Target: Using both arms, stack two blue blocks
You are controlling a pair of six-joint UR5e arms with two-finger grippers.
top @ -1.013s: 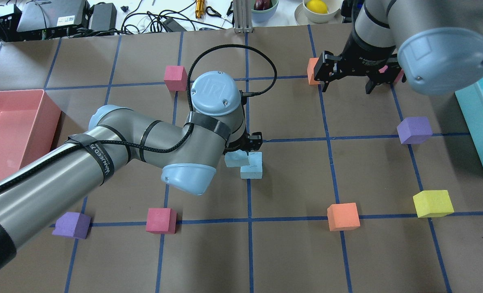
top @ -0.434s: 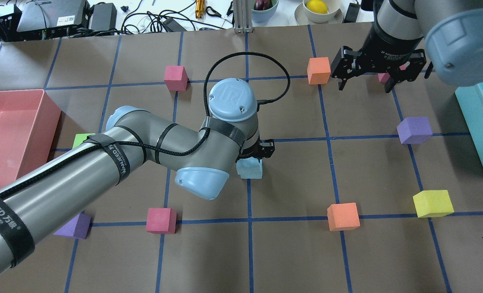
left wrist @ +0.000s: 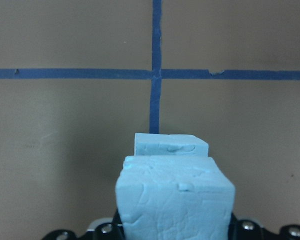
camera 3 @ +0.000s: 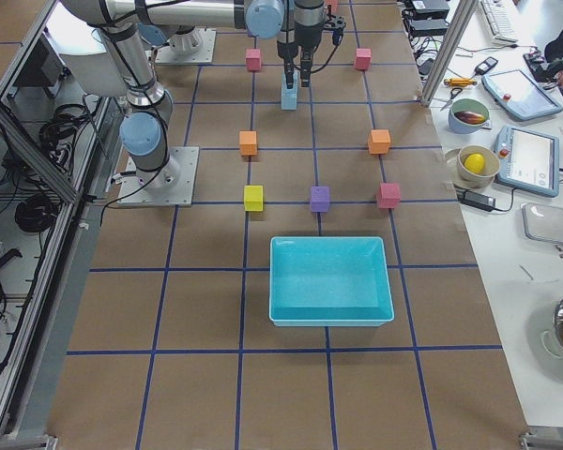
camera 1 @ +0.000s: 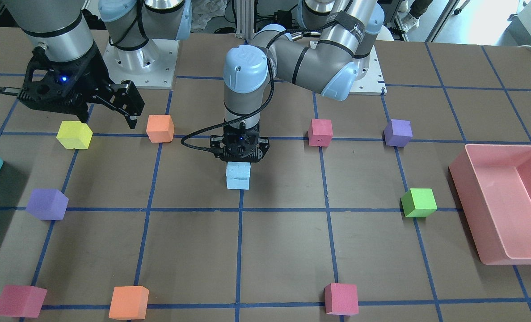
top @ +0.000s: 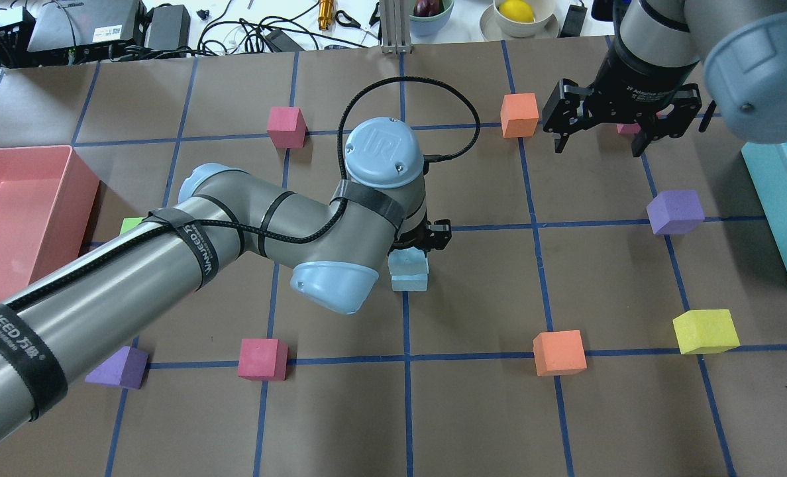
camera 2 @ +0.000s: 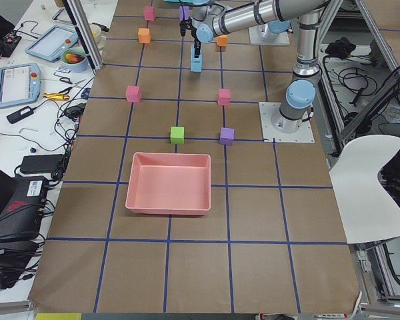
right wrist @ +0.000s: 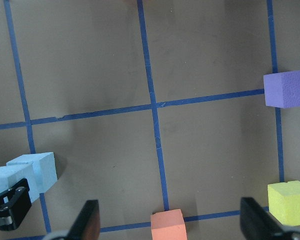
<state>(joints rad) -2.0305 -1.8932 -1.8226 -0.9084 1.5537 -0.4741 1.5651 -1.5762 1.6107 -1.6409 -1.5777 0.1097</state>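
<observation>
My left gripper (top: 415,246) is shut on one pale blue block (top: 408,262) and holds it right over the other blue block (top: 410,283), which sits on a blue tape line. In the left wrist view the held block (left wrist: 175,200) fills the bottom and the lower block (left wrist: 171,145) shows just past it. I cannot tell if the two touch. From the front they read as one blue column (camera 1: 238,175) under the gripper (camera 1: 239,156). My right gripper (top: 597,146) is open and empty, at the far right near an orange cube (top: 519,114); its fingers (right wrist: 89,220) are spread wide.
A pink bin (top: 83,173) stands at the left and a teal bin (top: 764,192) at the right. Loose cubes lie around: purple (top: 675,212), yellow (top: 705,331), orange (top: 559,352), pink (top: 262,358), pink (top: 285,126), purple (top: 118,366), green (top: 132,224).
My left gripper has carried its blue block rightward, from offset beside the other blue block to directly above it. My right arm has drawn back to the right, uncovering the orange cube.
</observation>
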